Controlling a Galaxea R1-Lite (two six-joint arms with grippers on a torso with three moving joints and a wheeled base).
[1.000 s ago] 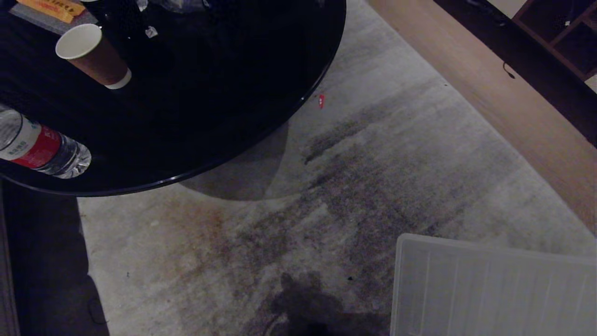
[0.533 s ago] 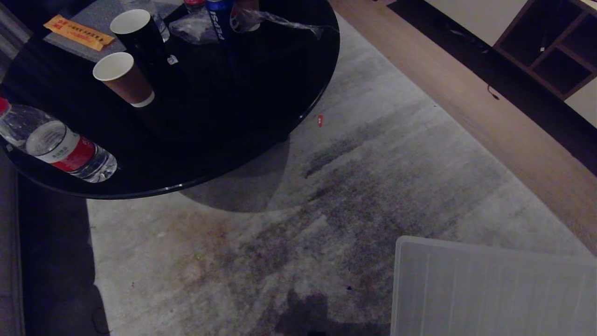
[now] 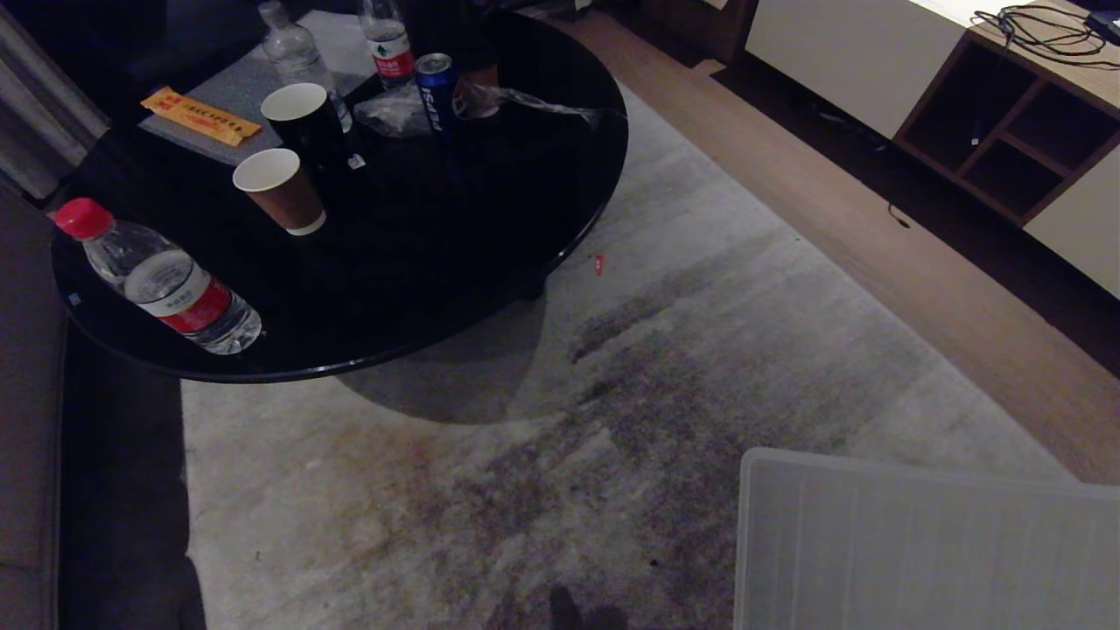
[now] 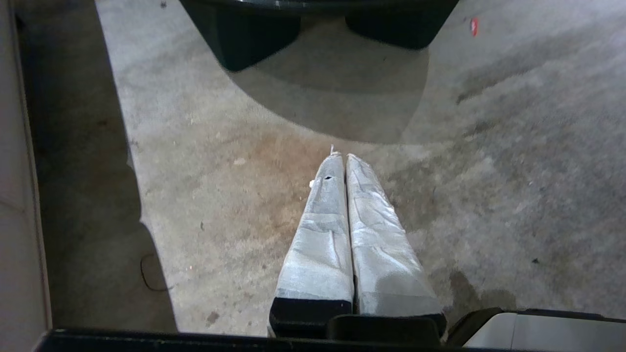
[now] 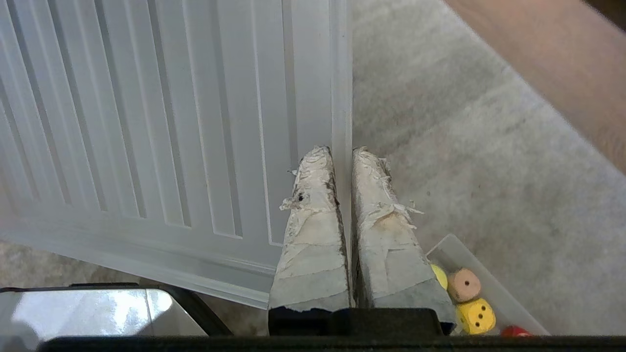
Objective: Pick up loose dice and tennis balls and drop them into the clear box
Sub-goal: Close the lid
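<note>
Both sets of fingers closed: left gripper (image 4: pixel 345 159) empty over carpet, right gripper (image 5: pixel 337 151) pinching the edge of the lid (image 5: pixel 161 117). Dice (image 5: pixel 475 315) sit in the box (image 5: pixel 452 252) already. Light, hard, rounded; I'd pinch flat faces.

**Round worktop, rug and lid**

A black round worktop (image 3: pixel 455 254) stands on a pale stained rug (image 3: pixel 612 411). On the worktop: a red-capped bottle (image 3: pixel 162 280) standing near its near edge, a brown cup (image 3: pixel 280 188) further in, a black cup (image 3: pixel 306 122) just behind that, then a blue can (image 3: pixel 437 83), two upright bottles (image 3: pixel 385 44) and an orange packet (image 3: pixel 201 115) at the far side. A ribbed clear lid (image 3: pixel 919 542) is held over the rug by the right gripper, well apart from the worktop. A small red scrap (image 3: pixel 598 263) lies just beside the worktop's edge. A shelf unit (image 3: pixel 1006 140) stands beyond the wooden floor (image 3: pixel 875 254).
</note>
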